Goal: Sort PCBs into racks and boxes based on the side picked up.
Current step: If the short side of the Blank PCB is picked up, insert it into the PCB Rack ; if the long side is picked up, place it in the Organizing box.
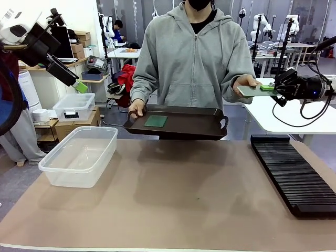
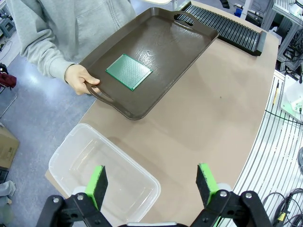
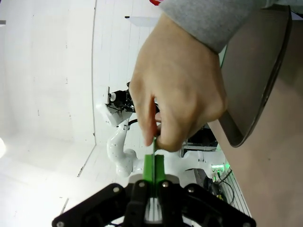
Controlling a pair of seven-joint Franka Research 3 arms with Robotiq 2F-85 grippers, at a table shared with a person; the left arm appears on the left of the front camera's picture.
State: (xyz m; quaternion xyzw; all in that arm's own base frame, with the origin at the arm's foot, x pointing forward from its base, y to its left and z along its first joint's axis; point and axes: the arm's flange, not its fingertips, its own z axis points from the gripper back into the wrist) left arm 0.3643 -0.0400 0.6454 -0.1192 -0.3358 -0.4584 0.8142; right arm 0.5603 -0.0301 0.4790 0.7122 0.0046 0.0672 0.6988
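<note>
Hanging above the far right corner of the tabletop, the longer PCB (image 1: 251, 91) lies flat on the person's outstretched hand (image 1: 247, 81). The robot's right hand (image 1: 270, 87) has its green pads shut on the board's outer end. The right wrist view shows the pads pressed together just below the person's pinching fingers. This is the handover step: both parties hold the board, and it has not yet passed fully to the robot.

The squarer PCB (image 1: 156, 121) lies on the dark tray (image 1: 199, 126), which the person's other hand (image 1: 137, 109) holds by its handle over the far edge of the tabletop.

The black slotted rack (image 1: 294, 173) runs along the right edge, below and in front of the right hand. The clear tub (image 1: 68, 170) stands at the left edge. The left hand (image 1: 81, 86) is raised above the left side with its jaws wide and nothing between them.

Next, the person needs to let go. Then the right hand must carry the board clear and, depending on the side gripped, turn it on edge for a rack slot or take it across to the tub.
</note>
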